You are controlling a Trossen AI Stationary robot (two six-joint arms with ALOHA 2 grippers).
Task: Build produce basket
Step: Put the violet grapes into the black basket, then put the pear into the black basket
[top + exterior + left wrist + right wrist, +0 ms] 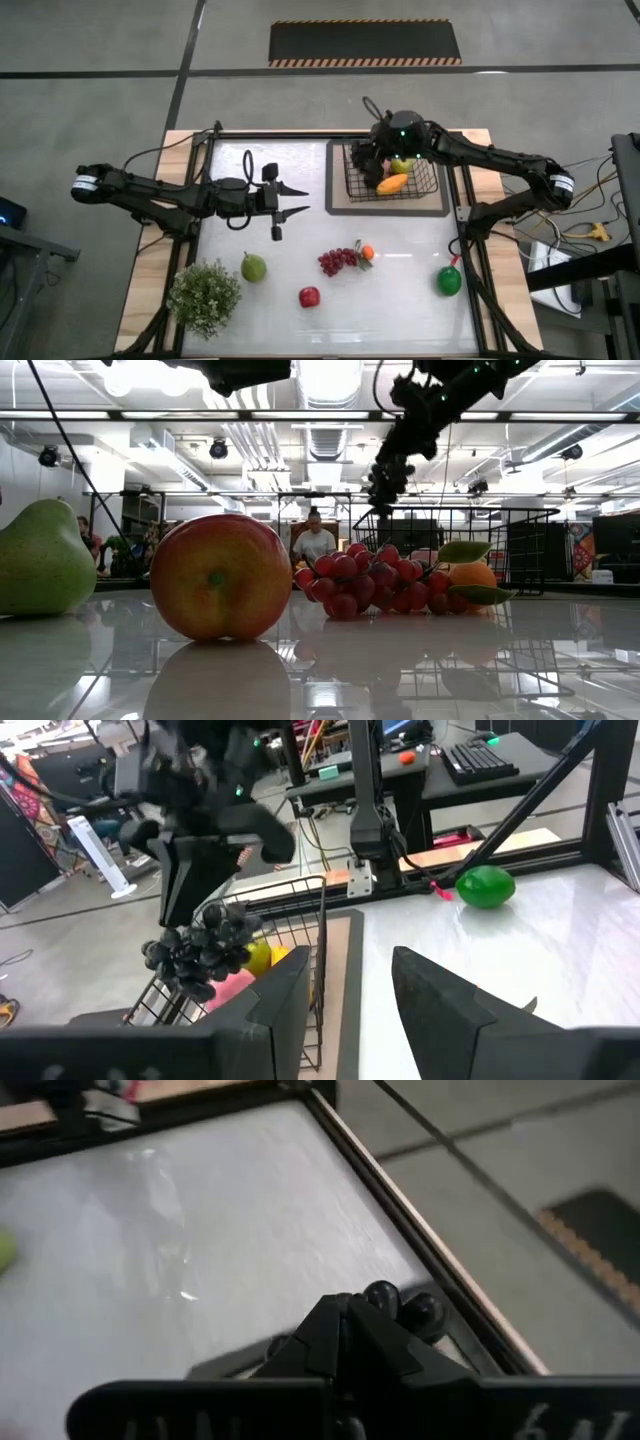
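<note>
Right gripper (372, 152) sits over the basket (436, 190) up top, clamped on the dark grapes (362, 158), with a mango (392, 184) already inside. Low view: the bunch hangs above the rim. Left wrist view shows the grapes straight over the basket's near corner, so the drop is basically down. Left gripper (300, 199) waits mid-table, fingers apart. Red grapes (336, 261) lie nearer it.

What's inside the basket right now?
In the basket: an orange mango, a yellow-green fruit and something pink. The right gripper holds dark grapes above it, hiding the rest.
</note>
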